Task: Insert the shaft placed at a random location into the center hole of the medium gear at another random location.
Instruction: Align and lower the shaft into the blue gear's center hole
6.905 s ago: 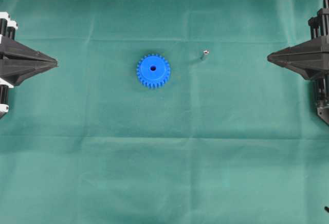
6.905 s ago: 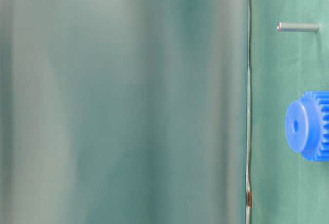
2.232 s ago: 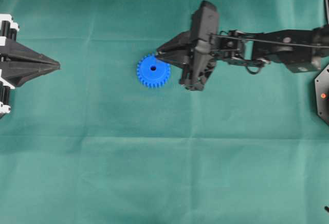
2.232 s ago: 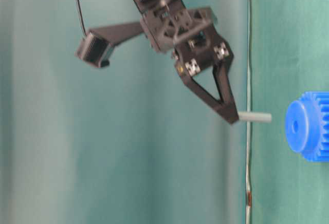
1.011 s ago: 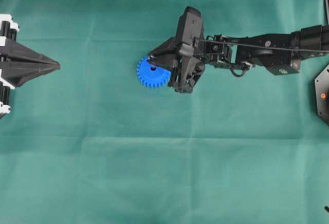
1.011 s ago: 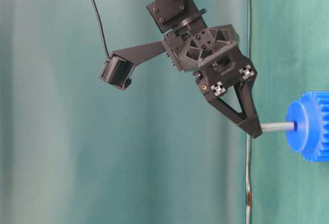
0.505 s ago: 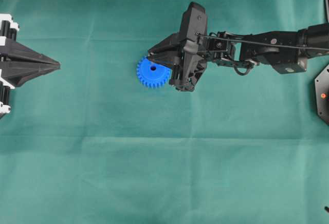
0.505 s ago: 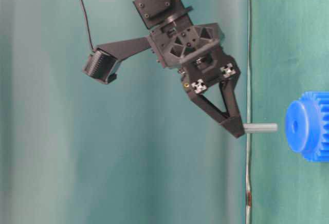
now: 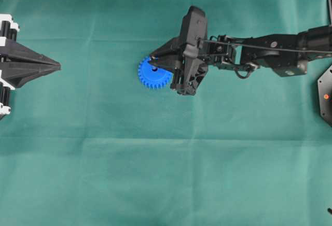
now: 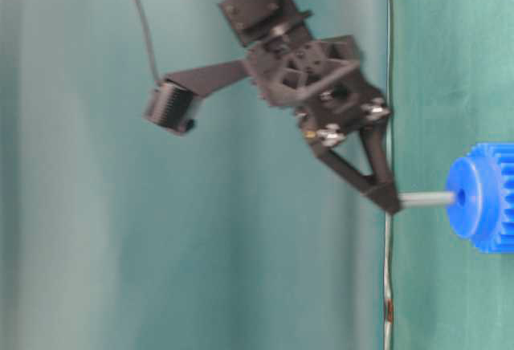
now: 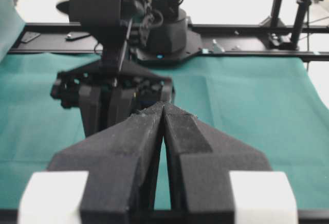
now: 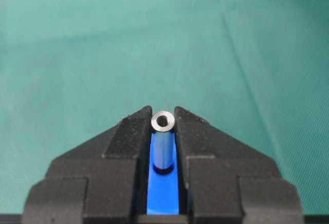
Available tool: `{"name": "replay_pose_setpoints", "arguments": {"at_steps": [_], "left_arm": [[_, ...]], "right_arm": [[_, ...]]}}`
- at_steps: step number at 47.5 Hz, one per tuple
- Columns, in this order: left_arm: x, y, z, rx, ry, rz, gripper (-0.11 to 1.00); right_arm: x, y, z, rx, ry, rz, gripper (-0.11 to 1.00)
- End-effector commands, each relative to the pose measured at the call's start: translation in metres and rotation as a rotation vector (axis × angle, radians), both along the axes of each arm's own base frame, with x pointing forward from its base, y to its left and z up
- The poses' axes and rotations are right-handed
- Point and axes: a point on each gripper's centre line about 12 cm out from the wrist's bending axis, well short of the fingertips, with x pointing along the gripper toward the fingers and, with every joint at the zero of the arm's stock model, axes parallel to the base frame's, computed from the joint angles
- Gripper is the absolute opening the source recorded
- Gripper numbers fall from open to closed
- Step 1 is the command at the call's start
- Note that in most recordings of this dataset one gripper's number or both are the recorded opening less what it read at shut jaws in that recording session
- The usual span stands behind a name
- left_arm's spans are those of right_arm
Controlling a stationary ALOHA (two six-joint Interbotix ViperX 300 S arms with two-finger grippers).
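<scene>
A: From where does each camera look?
B: One looks straight down on the desk (image 9: pixel 155 174). One sits low and close, turned sideways. Both show the medium gear (image 9: pixel 153 72). Two ride the wrists, facing forward.

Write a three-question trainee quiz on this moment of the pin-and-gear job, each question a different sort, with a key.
1. True or false: the right tool is shut on the thin silvery-grey metal shaft.
2. Multiple choice: the free end of the shaft is (A) lying flat on the green cloth, (B) at the center hole of the bright blue toothed plastic gear, (C) resting between the fingers of the left tool.
3. Fill in: the left tool, seen from its wrist camera, has its jaws ____.

Key
1. True.
2. B. The table-level view shows the tip meeting the hub; how deep it sits cannot be told.
3. Shut, with nothing between them.
</scene>
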Motion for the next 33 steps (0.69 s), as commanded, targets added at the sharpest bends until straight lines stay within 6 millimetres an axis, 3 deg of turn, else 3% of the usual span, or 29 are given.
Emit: {"name": "replay_pose_setpoints", "arguments": {"at_steps": [1,33], "left_arm": [[0.002,0.0,0.009,0.001,-0.023,-0.001,0.0],[0.002,0.0,0.009,0.0,-0.023,0.0,0.0]], "right_arm": [[0.005,0.001,0.007,0.001,-0.034,-0.001,0.14],[0.007,0.001,-0.012,0.007,0.005,-0.002,0.14]]}}
